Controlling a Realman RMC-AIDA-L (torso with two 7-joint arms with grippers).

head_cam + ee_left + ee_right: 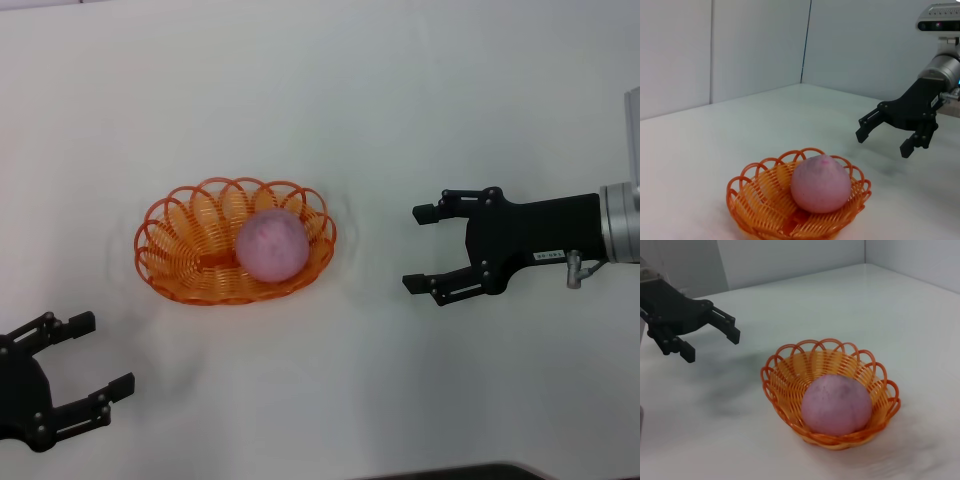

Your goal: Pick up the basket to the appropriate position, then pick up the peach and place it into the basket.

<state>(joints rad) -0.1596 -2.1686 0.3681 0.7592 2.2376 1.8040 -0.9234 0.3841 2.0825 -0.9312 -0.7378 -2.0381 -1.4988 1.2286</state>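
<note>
The orange wire basket (175, 245) stands on the white table left of centre. The pink peach (270, 245) lies inside it, toward its right end. My right gripper (420, 247) is open and empty, to the right of the basket and apart from it. My left gripper (97, 353) is open and empty near the front left corner, below the basket. The left wrist view shows the basket (752, 197), the peach (820, 184) and the right gripper (883, 137) beyond. The right wrist view shows the basket (790, 370), the peach (836, 404) and the left gripper (710, 340).
The white table (400, 120) spreads all around the basket. Its dark front edge (470, 472) shows at the bottom of the head view. Pale walls (740, 45) stand behind the table in the left wrist view.
</note>
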